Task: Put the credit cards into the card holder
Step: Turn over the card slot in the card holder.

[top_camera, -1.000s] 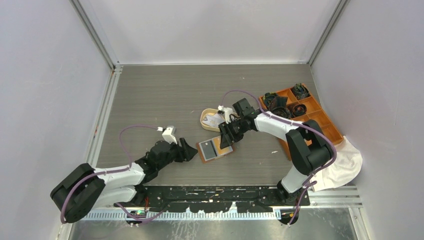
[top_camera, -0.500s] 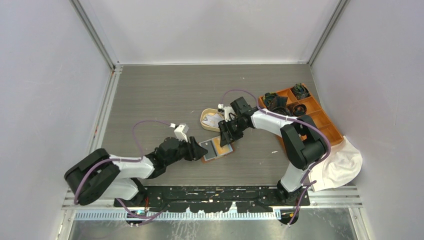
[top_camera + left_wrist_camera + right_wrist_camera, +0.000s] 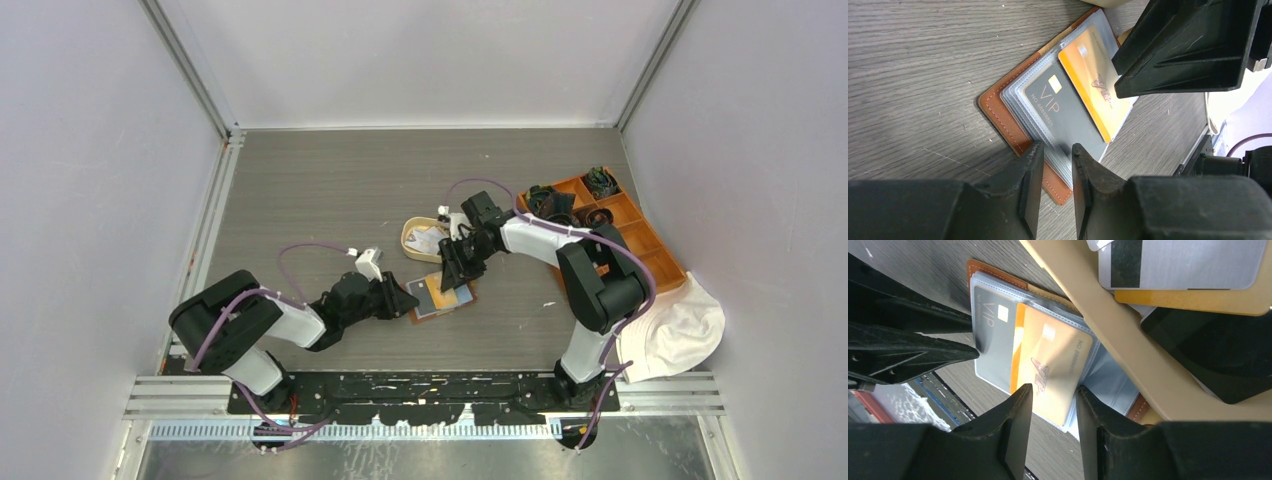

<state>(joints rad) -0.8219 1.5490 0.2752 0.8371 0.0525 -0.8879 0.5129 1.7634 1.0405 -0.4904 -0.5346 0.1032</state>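
Orange plastic credit card [image 3: 1053,360] overlaps the brown leather card holder [image 3: 994,109]; right gripper [image 3: 1054,395] and left gripper [image 3: 1055,150] stand narrow, grip unclear. Likely mid-insertion; next, its edge must enter a sleeve.

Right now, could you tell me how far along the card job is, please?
Done: a grey card sits sleeved in the holder. In hand: the orange card looks partly in, the right gripper at its end, the left gripper at the holder's edge. Left: at least three cards lie in the tray.
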